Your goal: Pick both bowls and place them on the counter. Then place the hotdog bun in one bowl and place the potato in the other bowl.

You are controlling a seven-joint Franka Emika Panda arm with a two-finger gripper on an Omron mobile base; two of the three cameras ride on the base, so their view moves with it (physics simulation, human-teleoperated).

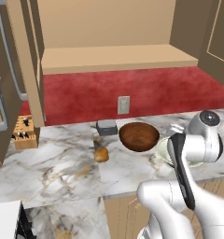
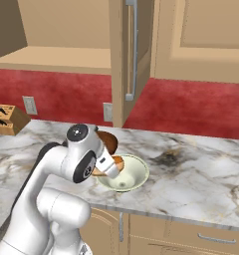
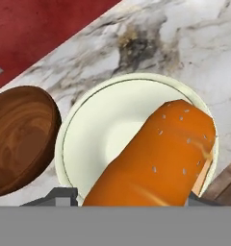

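The tool (image 3: 132, 204) grips the hotdog bun (image 3: 158, 153), holding it over the cream bowl (image 3: 96, 129) on the counter (image 3: 194, 53). The brown bowl (image 1: 139, 136) sits just beside the cream one, at its nine o'clock in the hand view. The potato (image 1: 101, 154) lies on the counter at the brown bowl's eight o'clock in the left base view.

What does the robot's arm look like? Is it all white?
Mostly white. The arm has smooth, rounded glossy shells, with dark grey bands at the joints and a round grey cap with a dark middle on one joint. No loose cables or writing show.
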